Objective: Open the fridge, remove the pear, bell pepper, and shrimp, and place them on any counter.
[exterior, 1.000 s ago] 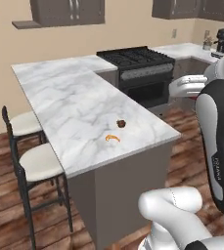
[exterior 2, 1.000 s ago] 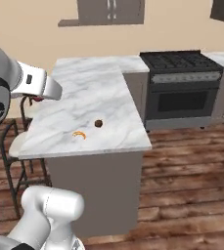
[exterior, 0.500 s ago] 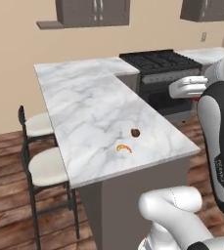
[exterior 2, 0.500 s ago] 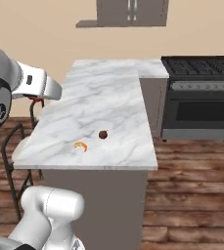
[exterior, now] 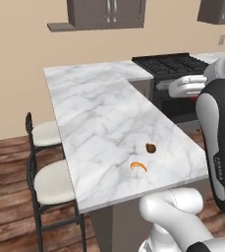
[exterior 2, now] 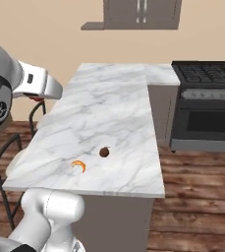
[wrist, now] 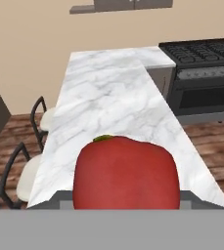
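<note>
Right up close in the hand view, the red bell pepper sits clamped in the gripper, held short of the near end of the counter, where pear and shrimp lie

Small vertical lettering runs down the dark arm segment at the right edge of the left base view, too small to read.
</note>
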Robot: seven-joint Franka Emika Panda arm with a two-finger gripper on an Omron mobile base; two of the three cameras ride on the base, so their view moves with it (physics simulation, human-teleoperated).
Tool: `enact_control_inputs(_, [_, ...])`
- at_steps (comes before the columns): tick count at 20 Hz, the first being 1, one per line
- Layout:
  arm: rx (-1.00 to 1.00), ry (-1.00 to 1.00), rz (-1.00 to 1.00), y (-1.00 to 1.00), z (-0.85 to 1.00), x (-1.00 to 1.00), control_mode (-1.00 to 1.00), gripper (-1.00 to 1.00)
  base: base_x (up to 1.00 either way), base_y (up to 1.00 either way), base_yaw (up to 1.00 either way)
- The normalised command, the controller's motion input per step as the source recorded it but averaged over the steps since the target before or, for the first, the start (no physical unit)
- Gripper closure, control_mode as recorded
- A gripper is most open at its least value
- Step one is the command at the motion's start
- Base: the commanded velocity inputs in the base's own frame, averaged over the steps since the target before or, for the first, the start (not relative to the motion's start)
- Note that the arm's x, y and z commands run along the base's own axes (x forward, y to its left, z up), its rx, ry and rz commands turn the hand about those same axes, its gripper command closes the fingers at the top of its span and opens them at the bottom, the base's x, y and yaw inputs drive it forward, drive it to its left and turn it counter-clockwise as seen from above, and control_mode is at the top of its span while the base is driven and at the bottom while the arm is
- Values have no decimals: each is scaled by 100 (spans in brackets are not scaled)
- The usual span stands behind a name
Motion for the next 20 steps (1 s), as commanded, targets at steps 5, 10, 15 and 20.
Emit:
enact_control_inputs(5, [0, 0, 0, 0, 0, 0, 100, 100, 9, 0, 19])
enact_control_inputs(10, [0, 0, 0, 0, 0, 0, 100, 100, 25, 0, 9])
enact_control_inputs(15, [0, 0, 0, 0, 0, 0, 100, 100, 26, 0, 0])
enact_control_inputs(20, [-1, 3, 0, 4, -4, 13, -100, 100, 28, 0, 0])
